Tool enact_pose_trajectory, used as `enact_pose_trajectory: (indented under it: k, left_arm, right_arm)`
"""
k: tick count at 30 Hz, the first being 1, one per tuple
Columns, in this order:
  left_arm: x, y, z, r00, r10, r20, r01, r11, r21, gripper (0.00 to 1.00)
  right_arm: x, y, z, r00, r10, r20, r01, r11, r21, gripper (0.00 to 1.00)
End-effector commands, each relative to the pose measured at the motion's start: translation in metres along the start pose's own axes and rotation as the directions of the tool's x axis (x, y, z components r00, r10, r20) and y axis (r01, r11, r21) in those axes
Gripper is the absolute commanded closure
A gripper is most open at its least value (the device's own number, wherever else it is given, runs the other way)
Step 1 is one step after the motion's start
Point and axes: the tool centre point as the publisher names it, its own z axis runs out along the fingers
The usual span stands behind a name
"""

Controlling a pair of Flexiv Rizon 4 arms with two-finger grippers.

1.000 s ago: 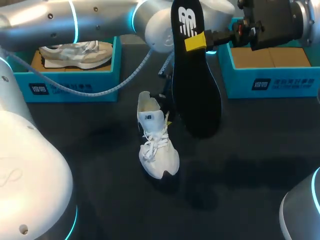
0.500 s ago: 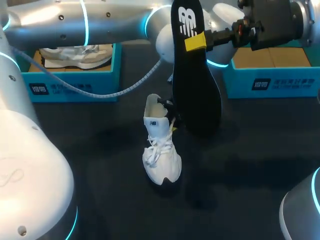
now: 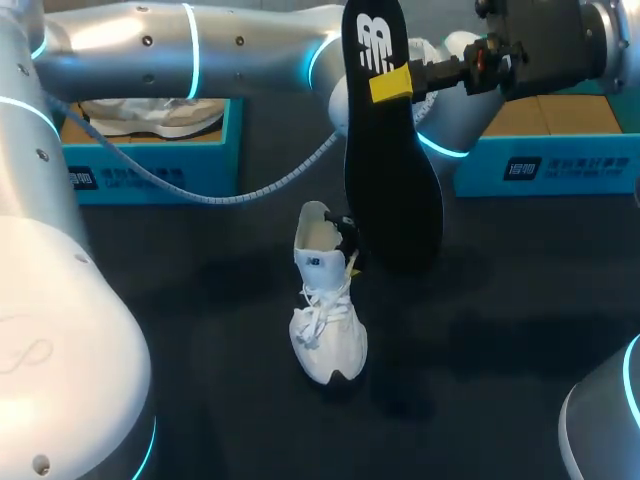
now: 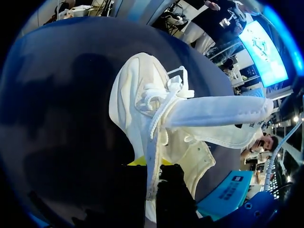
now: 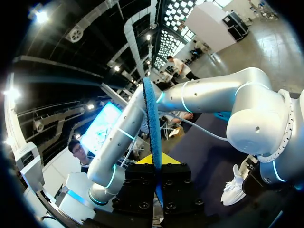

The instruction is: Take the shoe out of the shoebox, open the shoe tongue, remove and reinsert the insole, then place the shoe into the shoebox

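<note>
At the upper middle of the frame the right gripper (image 3: 391, 85) is pinching the black insole (image 3: 395, 200) tightly, holding it upright, while the left gripper (image 3: 347, 240) is clamping the collar of the white shoe (image 3: 328, 320), which is resting on the table (image 3: 200, 350) at the centre.

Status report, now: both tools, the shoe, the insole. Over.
Left tool shut on shoe collar, shoe standing on table. Right tool shut on insole, held in air. Insole not yet back in.
</note>
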Motion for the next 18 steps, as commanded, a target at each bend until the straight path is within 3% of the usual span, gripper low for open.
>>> enact_pose_trajectory:
  k: [1, 7, 8, 9, 10, 18]
  left_arm:
    - [-0.009, -0.002, 0.004, 1.0, 0.004, -0.014, -0.004, 1.0, 0.004, 1.0]
    - [-0.016, -0.005, 0.01, 1.0, 0.0, -0.029, 0.0, 1.0, 0.009, 1.0]
    - [-0.015, -0.007, 0.009, 1.0, 0.001, -0.026, -0.001, 1.0, 0.01, 0.66]
    - [-0.014, -0.008, 0.008, 1.0, -0.001, -0.016, 0.001, 1.0, 0.013, 0.16]
    - [-0.013, -0.009, 0.005, 1.0, 0.002, -0.006, -0.001, 1.0, 0.016, 0.0]
    - [0.001, 0.001, -0.016, 0.998, -0.045, 0.047, 0.045, 0.999, -0.001, 0.0]
  right_arm:
    - [-0.001, 0.002, 0.003, 1.0, 0.001, 0.002, -0.001, 1.0, 0.004, 1.0]
    - [-0.001, 0.002, 0.003, 1.0, 0.001, 0.002, -0.001, 1.0, 0.004, 1.0]
    - [-0.001, 0.002, 0.003, 1.0, 0.001, 0.002, -0.001, 1.0, 0.004, 1.0]
    - [-0.001, 0.002, 0.003, 1.0, 0.001, 0.002, -0.001, 1.0, 0.004, 1.0]
    - [-0.001, 0.002, 0.003, 1.0, 0.001, 0.002, -0.001, 1.0, 0.004, 1.0]
    - [-0.001, 0.002, 0.003, 1.0, 0.001, 0.002, -0.001, 1.0, 0.004, 1.0]
